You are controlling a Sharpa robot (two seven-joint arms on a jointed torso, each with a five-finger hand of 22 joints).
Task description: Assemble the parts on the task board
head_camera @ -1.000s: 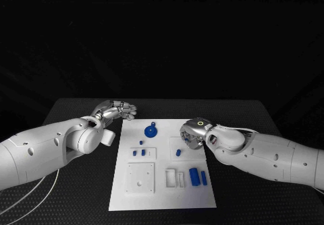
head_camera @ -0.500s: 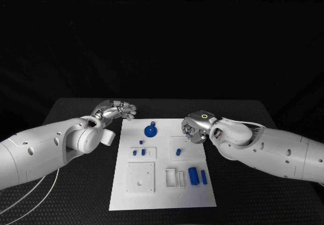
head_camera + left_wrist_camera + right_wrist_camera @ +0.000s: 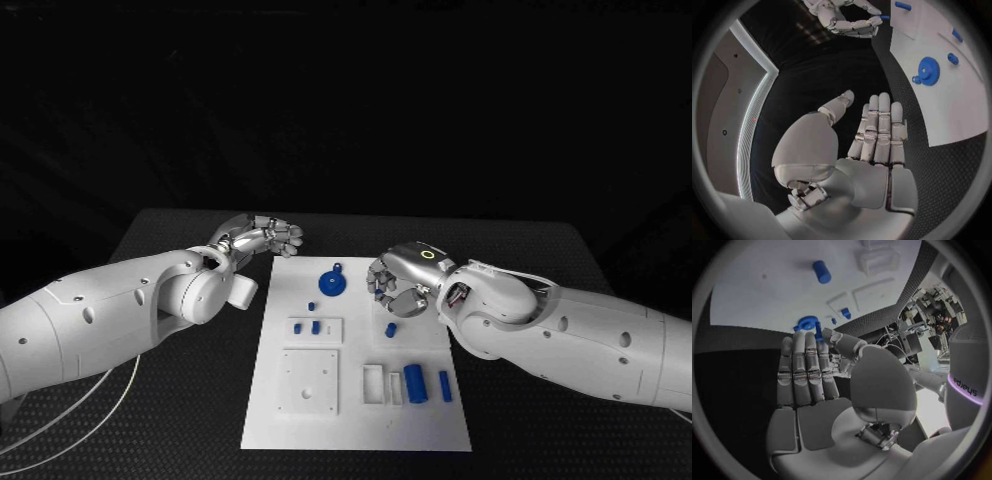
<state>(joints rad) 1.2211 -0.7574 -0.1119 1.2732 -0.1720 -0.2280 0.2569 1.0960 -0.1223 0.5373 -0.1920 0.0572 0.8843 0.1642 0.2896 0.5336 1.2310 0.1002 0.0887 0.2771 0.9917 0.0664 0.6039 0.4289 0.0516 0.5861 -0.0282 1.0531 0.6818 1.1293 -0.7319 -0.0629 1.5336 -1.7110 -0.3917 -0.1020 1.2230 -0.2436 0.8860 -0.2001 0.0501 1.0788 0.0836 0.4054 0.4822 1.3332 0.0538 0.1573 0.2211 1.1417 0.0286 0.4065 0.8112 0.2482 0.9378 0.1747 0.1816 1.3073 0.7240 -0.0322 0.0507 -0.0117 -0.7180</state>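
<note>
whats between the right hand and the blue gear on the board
Nothing: in the head view only bare white task board separates the right hand from the blue gear.

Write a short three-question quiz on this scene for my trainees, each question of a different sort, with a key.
1. True or false: the left hand holds a blue part.
2. Which hand is over the task board? A) left B) right
3. Fill in: the blue gear lies at the board's ____ end, away from the robot.

Key: 1 false; 2 B; 3 far.
</note>
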